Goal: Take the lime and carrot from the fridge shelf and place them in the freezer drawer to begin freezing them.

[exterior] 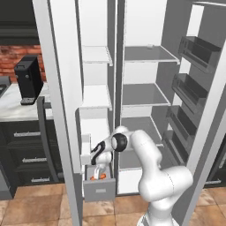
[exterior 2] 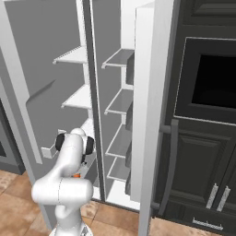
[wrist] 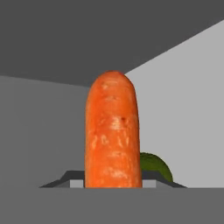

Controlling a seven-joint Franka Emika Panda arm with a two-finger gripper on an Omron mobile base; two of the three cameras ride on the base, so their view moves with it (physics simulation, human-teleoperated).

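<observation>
The tall pale grey fridge cabinet stands open, its wide thin flat grey fridge shelf bare in the right compartment, with dark grey door bins on the opened door at the right. The white jointed robot arm bends down from the floor base into the lower left compartment. Under it the small pale grey box-shaped freezer drawer is pulled out, its flat front and short handle facing the room. The two-finger dark gripper reaches down into the drawer's open top. In the hand view the stubby bright orange-red carrot stands lengthwise between the finger tips, and the pincer seems to pinch its lower end, though the contact itself is hidden. From the left base view the carrot shows as an orange patch inside the drawer, near its front wall. The small round dark green lime lies just beside the carrot, behind it, against the drawer's pale wall.
</observation>
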